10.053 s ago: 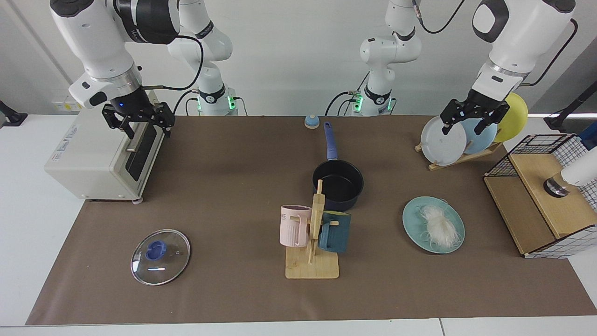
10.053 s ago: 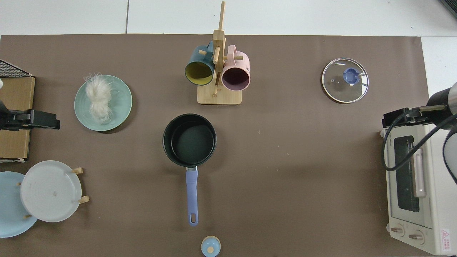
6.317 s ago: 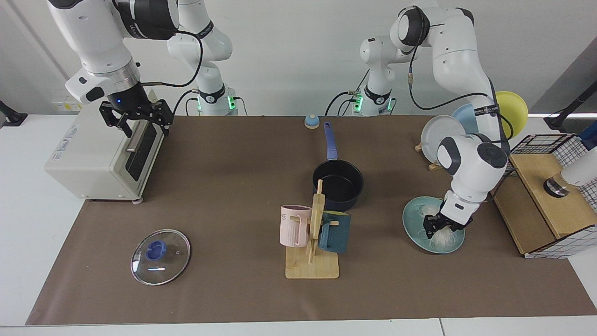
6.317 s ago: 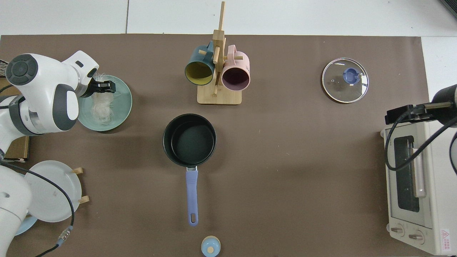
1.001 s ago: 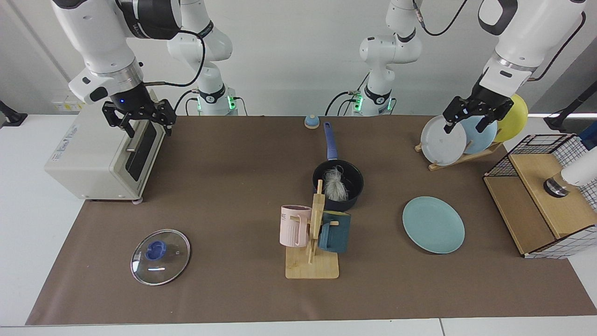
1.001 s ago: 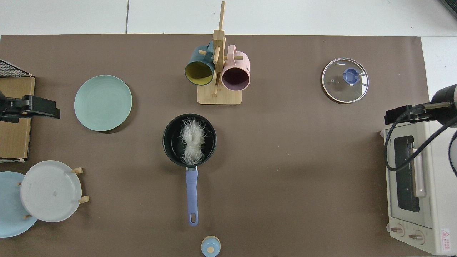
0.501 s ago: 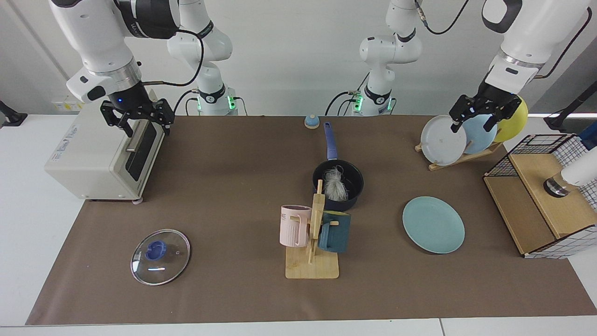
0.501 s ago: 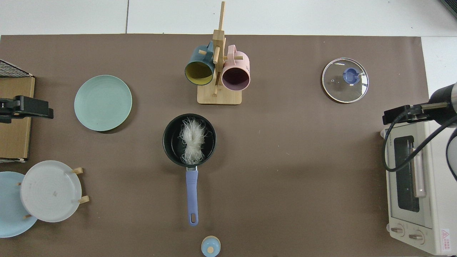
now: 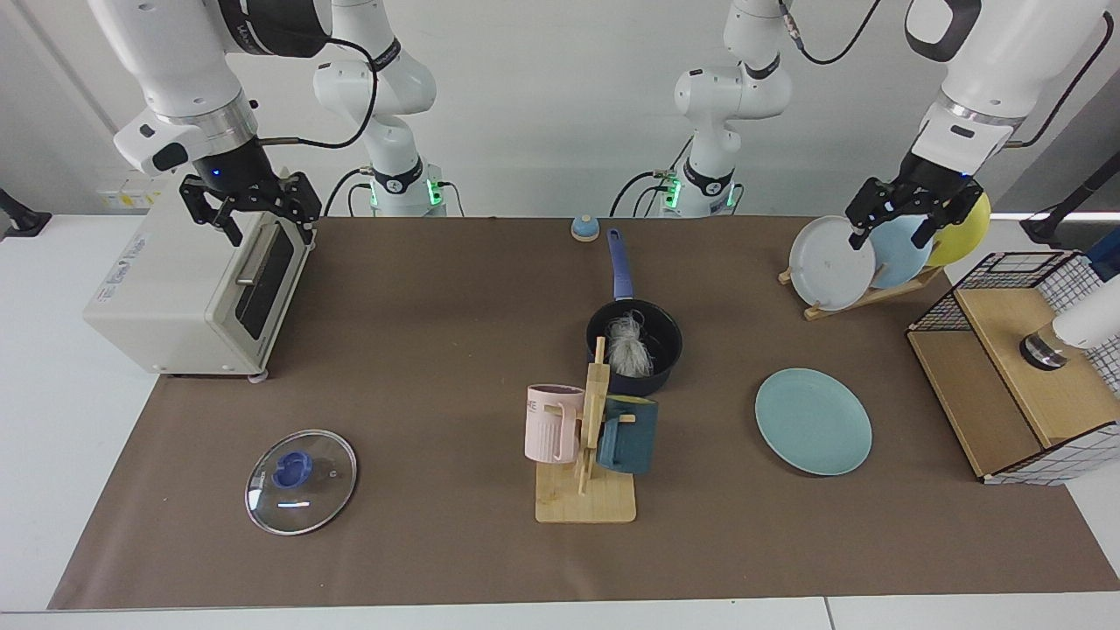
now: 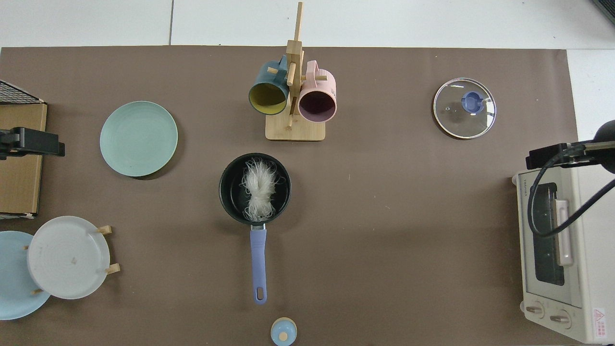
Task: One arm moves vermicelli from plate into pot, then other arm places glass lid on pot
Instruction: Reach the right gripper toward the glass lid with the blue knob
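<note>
Facing view: the vermicelli [image 9: 626, 344] lay in the pot [image 9: 634, 345], and the plate [image 9: 813, 421] was bare, well below the left gripper [image 9: 907, 219]. That gripper had pulled up and back over the last second to hang in front of the racked plates [image 9: 831, 262], its fingers spread and empty. The first half of the task looked done. The right gripper [image 9: 247, 206] had risen slightly above the oven [image 9: 188, 280], fingers wide apart and empty, with the lid [image 9: 301, 480] flat on the table far below and nearer the camera, untouched.

Top view: the left gripper [image 10: 30, 142] had slid further off toward the frame's edge, away from the plate [image 10: 138, 138]. The vermicelli [image 10: 259, 189] sat inside the pot [image 10: 255, 189]. The lid [image 10: 464, 108] lay near the right gripper [image 10: 552, 154], which I judged would move next.
</note>
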